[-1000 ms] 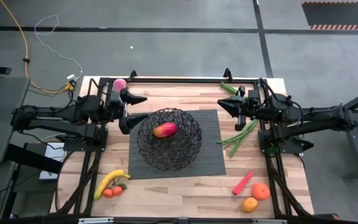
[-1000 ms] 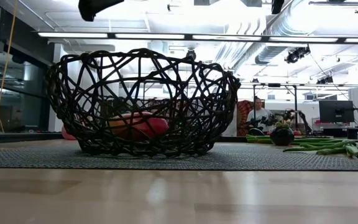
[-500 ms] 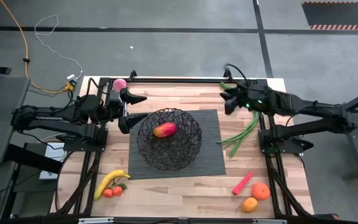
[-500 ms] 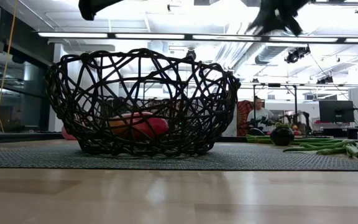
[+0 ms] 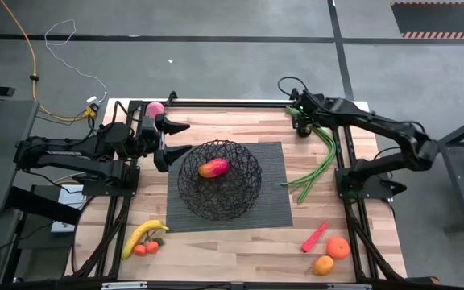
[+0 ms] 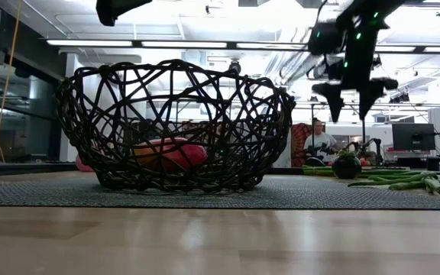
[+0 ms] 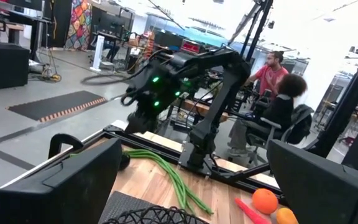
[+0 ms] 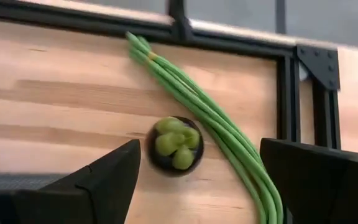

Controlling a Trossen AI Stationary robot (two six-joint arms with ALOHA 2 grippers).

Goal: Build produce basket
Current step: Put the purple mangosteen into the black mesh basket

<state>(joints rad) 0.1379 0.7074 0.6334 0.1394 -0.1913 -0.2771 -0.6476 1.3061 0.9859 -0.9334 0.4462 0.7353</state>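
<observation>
Overhead, level and wrist views of my workspace. The wooden table [image 5: 240, 250] carries a dark ribbed mat [image 5: 276, 211] at its centre, and on the mat stands the basket [image 5: 220, 180], a round black wire lattice bowl; in the level view its open mesh [image 6: 176, 126] shows the red-orange mango [image 5: 213, 167] lying inside it, the only produce in it. My left arm waits at the table's left edge, its gripper [image 5: 172, 142] just beside the basket's rim with fingers spread apart and nothing between them; the pink ball [image 5: 155, 109] lies just behind that arm at the far left corner. My right gripper [image 5: 302, 126] is stretched to the far right corner of the table, pointing down, its two fingers [image 6: 331, 96] parted and empty as they hang above a small dark green piece [image 8: 173, 144], a dark round cup with pale green lobes on top; in the level view this piece [image 6: 347, 165] sits on the table below the fingertips, apart from them. The long green beans [image 5: 316, 165] run from that corner down along the right side of the mat, their upper stretch [image 8: 211, 119] passing close by the green piece's side. Near the front left lie the yellow banana [image 5: 140, 235] and the small tomatoes [image 5: 146, 248], touching one another; near the front right lie the red chili [image 5: 314, 237] and two oranges [image 5: 333, 254]. Two people [image 7: 272, 99] sit in the room beyond the table.
</observation>
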